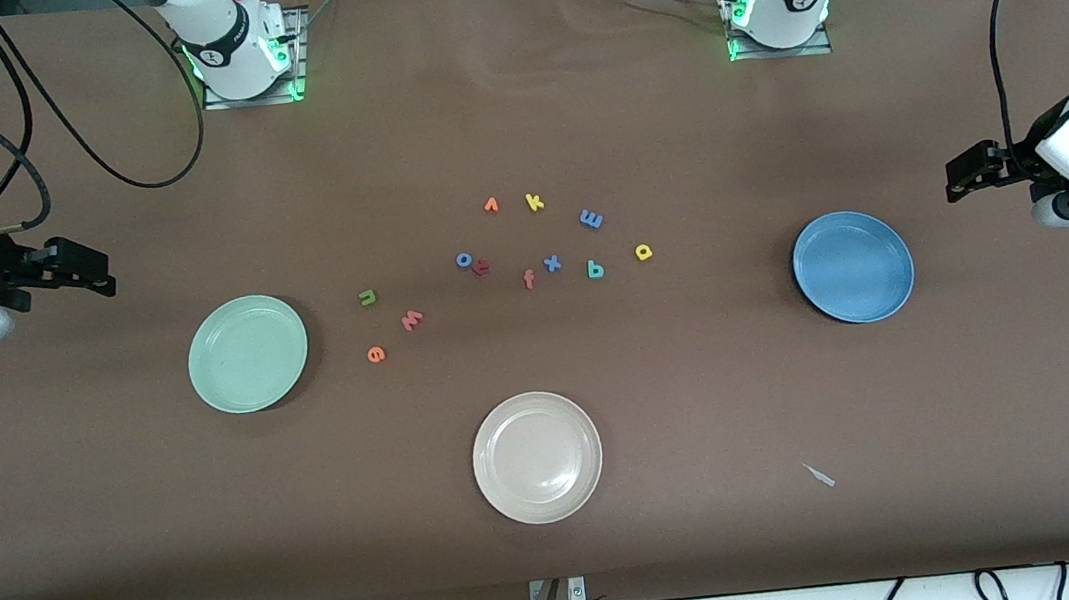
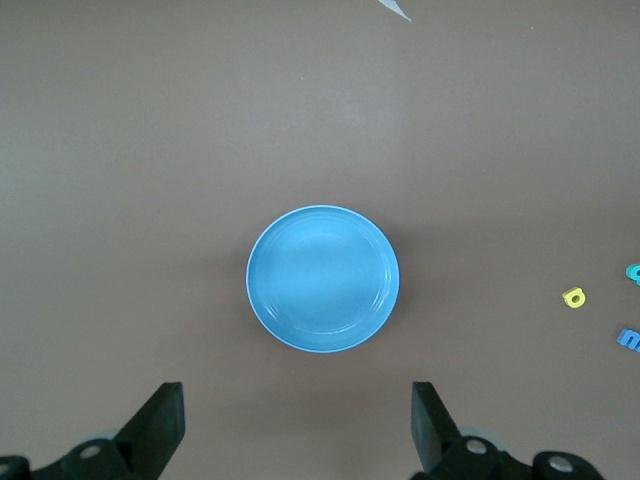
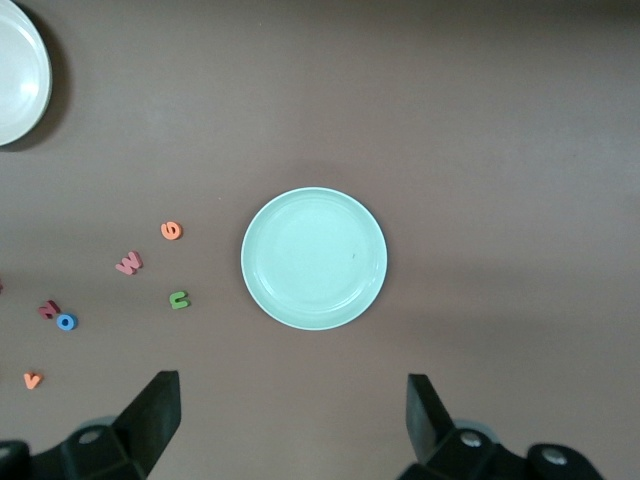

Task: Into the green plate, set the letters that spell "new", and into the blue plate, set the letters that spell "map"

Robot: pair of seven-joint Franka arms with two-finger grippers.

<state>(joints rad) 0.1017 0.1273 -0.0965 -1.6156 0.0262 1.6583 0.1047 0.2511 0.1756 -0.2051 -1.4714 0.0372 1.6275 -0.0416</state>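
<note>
The green plate lay directly under the right gripper, whose jaws stood spread and empty; the blue plate lay likewise under the left gripper, also spread and empty. Both plates held nothing. The n, w and e lay just past the green plate, nearest the right gripper. The m, a and p lay between the plates, nearer the left gripper. Judged best: each arm serves its own 3 letters.

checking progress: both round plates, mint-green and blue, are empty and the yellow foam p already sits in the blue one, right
Not quite: the yellow foam p lies on the brown table, apart from the round blue plate. Front view shows it. Both that and the round mint-green plate are empty.
</note>
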